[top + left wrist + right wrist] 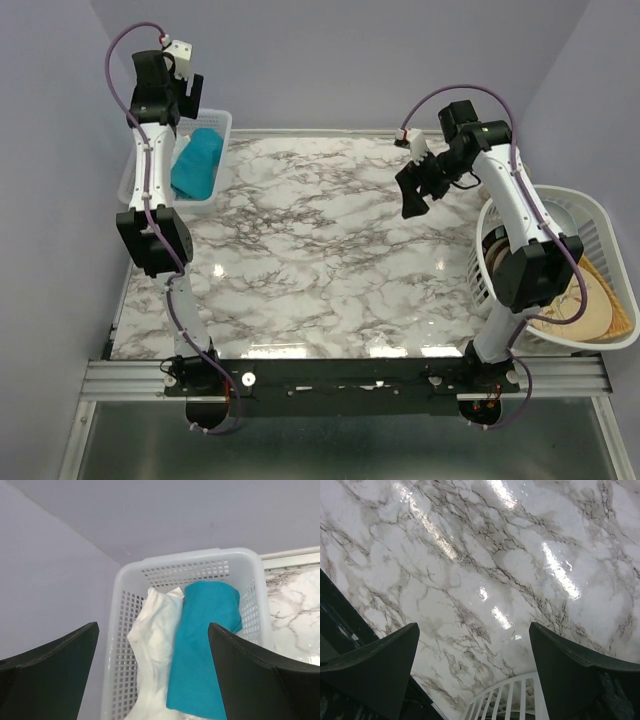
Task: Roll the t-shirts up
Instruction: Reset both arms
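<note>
A teal-blue t-shirt [198, 163] lies bundled lengthwise in a small white perforated basket [222, 125] at the table's far left corner. In the left wrist view the teal t-shirt [205, 645] rests beside a white garment [155, 650] in that basket [190, 562]. My left gripper [191, 96] hangs above the basket, open, with nothing between its fingers [152, 626]. My right gripper [413, 193] hovers over the marble table [320, 260] at the right side, also open and holding nothing [472, 627].
A large white laundry basket [600, 215] stands on the table's right end and holds beige cloth [585, 310]. Its slatted rim [505, 695] shows just below my right gripper. Purple walls close in the back and both sides.
</note>
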